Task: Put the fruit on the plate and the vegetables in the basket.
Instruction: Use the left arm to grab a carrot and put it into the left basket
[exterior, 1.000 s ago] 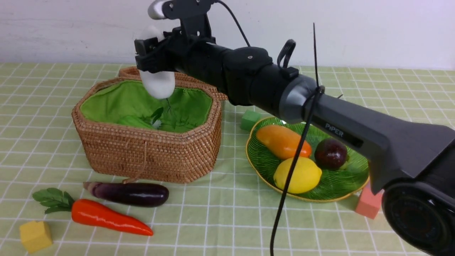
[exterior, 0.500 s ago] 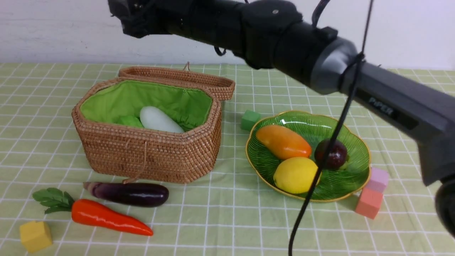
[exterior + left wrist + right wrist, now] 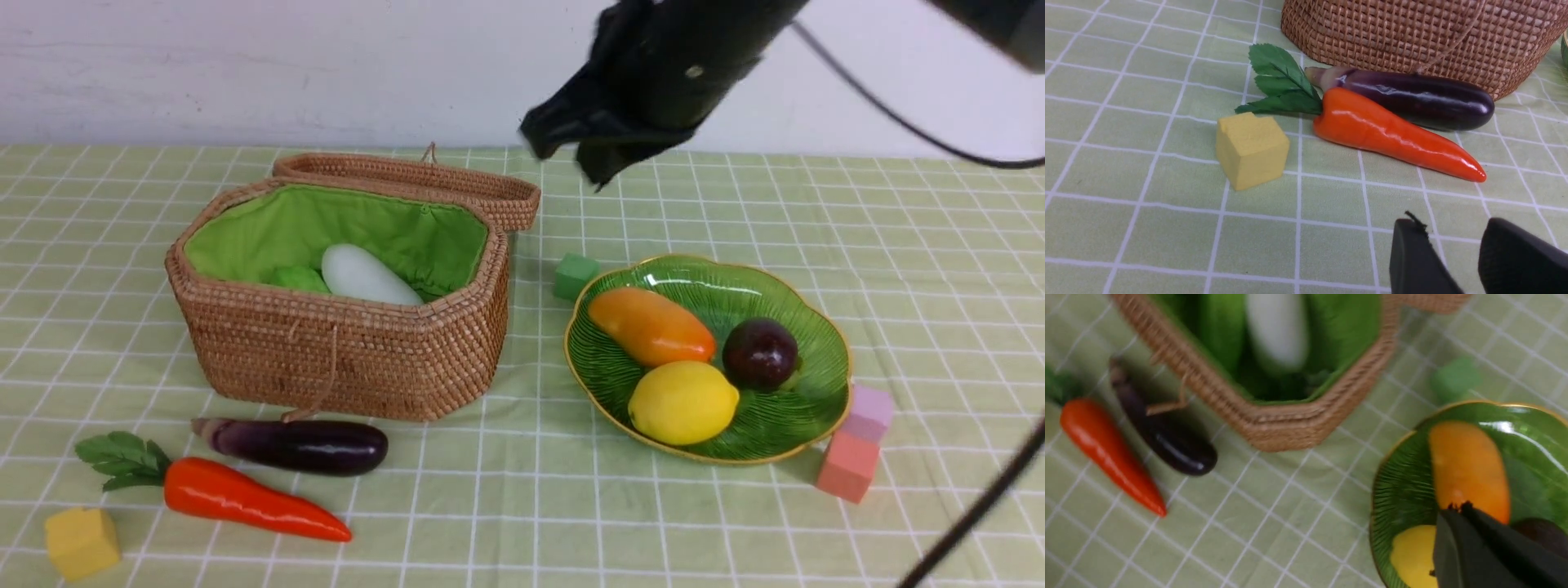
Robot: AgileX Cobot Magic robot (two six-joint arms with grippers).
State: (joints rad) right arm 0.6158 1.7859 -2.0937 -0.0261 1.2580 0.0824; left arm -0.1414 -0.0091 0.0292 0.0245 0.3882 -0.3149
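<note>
1. Pale green counter cloth [image 3: 939,245] with white grid lines.
2. Brown woven wicker basket [image 3: 343,351], bright green lining [image 3: 269,229].
3. White radish [image 3: 363,276]; light green cucumber [image 3: 300,278].
4. Glossy dark purple eggplant [image 3: 302,446]; orange-red carrot [image 3: 245,500] with green leaves [image 3: 118,457].
5. Translucent green ribbed plate [image 3: 775,425], gold rim.
6. Orange-yellow mango [image 3: 651,326]; yellow lemon [image 3: 682,403]; dark maroon round fruit [image 3: 759,353].
7. A yellow cube [image 3: 80,541], green cube [image 3: 575,274], salmon cube [image 3: 847,465], lilac cube [image 3: 870,412].

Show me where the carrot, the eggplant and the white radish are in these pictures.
carrot [image 3: 245,501], front view, on the middle of its orange body.
eggplant [image 3: 302,447], front view, on the middle of its dark purple body.
white radish [image 3: 363,276], front view, on the white part that shows.
</note>
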